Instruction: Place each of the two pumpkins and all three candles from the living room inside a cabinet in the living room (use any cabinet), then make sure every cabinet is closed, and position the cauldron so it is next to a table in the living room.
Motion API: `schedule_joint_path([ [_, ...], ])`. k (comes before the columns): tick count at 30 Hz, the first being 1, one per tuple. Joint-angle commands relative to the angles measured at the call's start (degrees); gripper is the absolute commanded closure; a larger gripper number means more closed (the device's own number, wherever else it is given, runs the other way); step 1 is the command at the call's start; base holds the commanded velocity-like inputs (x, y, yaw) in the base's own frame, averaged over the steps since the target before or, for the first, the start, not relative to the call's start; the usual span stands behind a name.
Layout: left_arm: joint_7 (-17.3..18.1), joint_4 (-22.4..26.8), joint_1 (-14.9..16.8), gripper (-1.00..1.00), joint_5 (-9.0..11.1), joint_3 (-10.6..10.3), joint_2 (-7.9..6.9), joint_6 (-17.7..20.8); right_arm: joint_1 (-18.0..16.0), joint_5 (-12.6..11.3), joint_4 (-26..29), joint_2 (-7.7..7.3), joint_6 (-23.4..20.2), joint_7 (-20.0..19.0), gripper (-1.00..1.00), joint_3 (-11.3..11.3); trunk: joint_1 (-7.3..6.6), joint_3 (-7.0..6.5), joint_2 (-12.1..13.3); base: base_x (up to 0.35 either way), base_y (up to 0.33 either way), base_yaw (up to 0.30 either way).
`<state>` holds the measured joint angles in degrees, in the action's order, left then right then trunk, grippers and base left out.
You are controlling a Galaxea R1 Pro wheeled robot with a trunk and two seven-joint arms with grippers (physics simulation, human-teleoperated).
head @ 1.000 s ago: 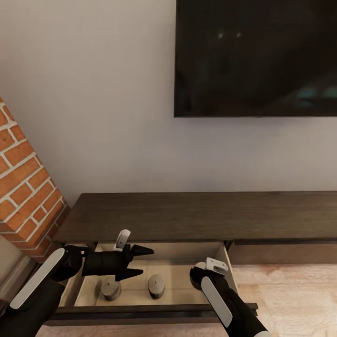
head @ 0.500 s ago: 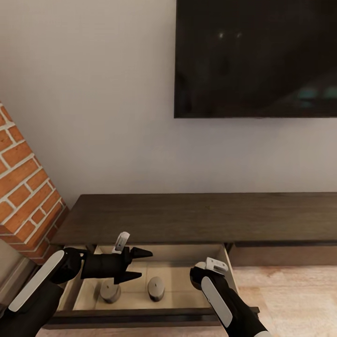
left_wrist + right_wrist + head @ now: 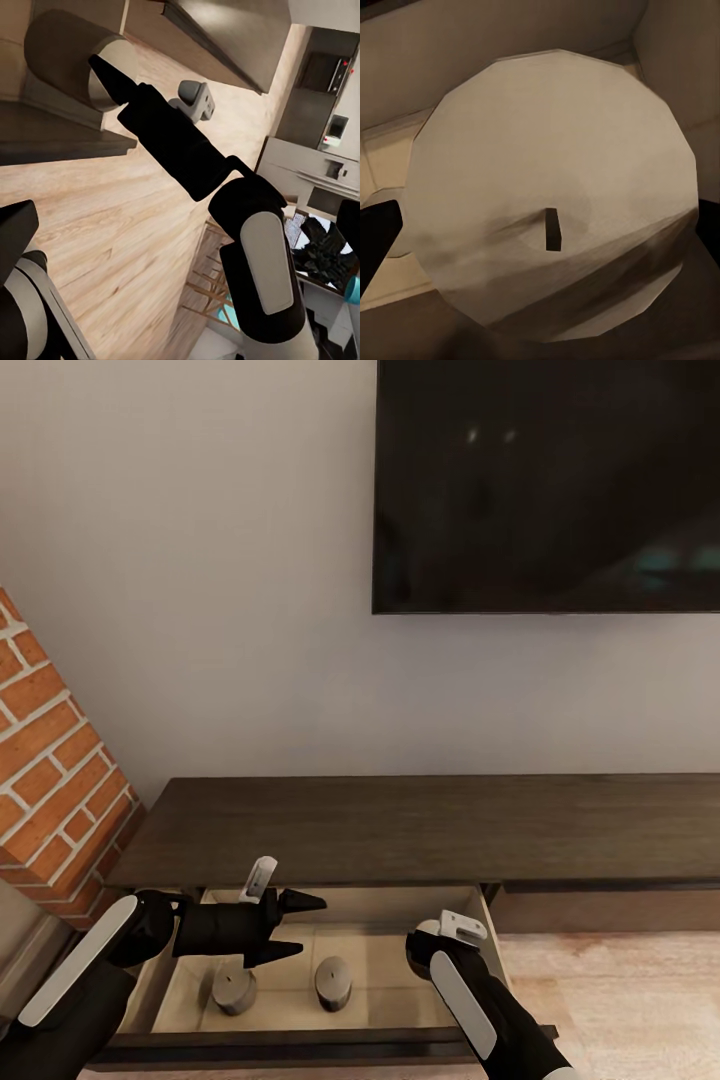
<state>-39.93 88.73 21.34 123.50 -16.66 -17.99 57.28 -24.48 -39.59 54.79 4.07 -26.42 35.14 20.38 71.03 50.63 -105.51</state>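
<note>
Candles go into the cabinet (image 3: pixel 420 825): two (image 3: pixel 233 990) (image 3: pixel 333 982) stand in its open drawer while I hold the third candle (image 3: pixel 551 202) clamped in my right claw (image 3: pixel 425 950) above the drawer's right end. My left claw (image 3: pixel 290 927) hangs spread and empty over the drawer. Next, I judge, comes lowering and letting go. No readable writing anywhere.

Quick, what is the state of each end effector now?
Left end effector: open, holding nothing.
Right end effector: shut on a candle.
</note>
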Motion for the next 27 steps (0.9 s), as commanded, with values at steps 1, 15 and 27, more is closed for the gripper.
schedule_joint_path([
  [1, -0.6, 0.0, 0.1, -1.0, 0.6, 0.0, -0.03, -0.1, 0.0, -0.4, 0.1, -0.02, -0.1, 0.4, 1.0, 0.1, -0.01, 0.05, 0.0, -0.048, 0.018, 0.0],
  [15, -0.5, 0.6, 0.1, -1.0, 0.7, 0.2, 0.05, -0.1, 0.0, -0.5, -0.6, 0.03, -0.1, 0.0, 1.0, 2.2, 0.43, 0.41, -0.8, -0.021, 0.013, 0.0],
  [27, 1.6, 0.9, 0.1, -1.0, 9.3, -0.4, -0.91, 0.0, 0.0, -0.1, -3.6, -0.01, 0.3, -2.3, 1.0, 2.6, 3.07, 2.56, -5.6, 0.0, 0.0, 0.0],
])
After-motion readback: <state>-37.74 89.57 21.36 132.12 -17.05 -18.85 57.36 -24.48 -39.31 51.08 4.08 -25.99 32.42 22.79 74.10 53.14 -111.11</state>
